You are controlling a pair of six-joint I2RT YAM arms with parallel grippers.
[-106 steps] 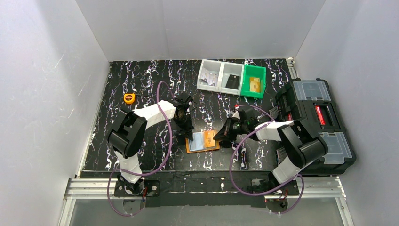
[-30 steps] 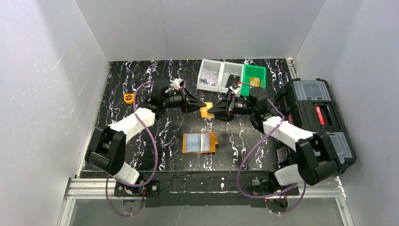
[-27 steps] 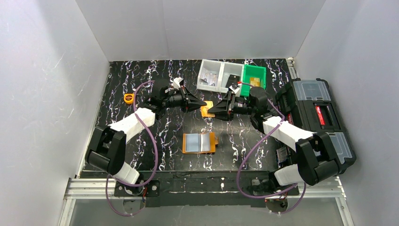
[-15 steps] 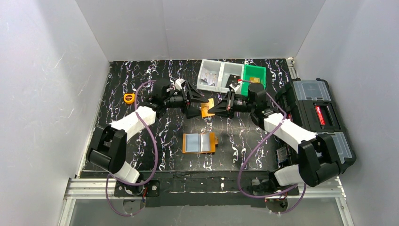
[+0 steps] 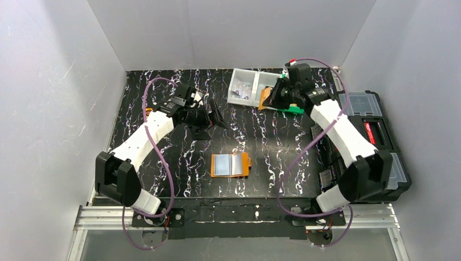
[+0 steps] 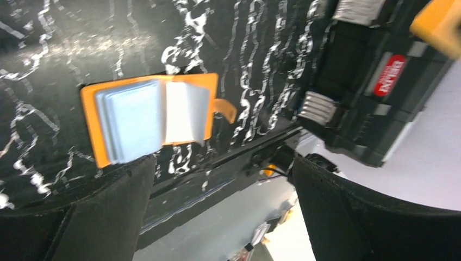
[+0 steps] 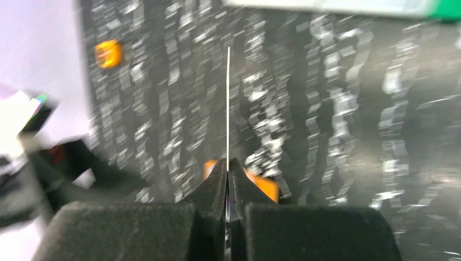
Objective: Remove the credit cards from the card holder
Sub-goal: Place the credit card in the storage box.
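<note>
Orange card (image 5: pixel 265 99) now by bins (image 5: pixel 242 72), right hand (image 5: pixel 270 97) tight on it (left hand (image 5: pixel 218 117) agape).

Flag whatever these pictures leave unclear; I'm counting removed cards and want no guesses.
Card in the right gripper: right wrist view, edge-on and blurred, face unreadable.
Any cards in the card holder: left wrist view, sleeves overlapping, number unclear.
Bins: top view, contents too small; right arm covers the green one.

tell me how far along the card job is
Done: an orange card is out of the card holder. In hand: the right gripper clamps it by the bins; the left gripper is open, empty. Left: pale sleeves lie in the open holder.
</note>
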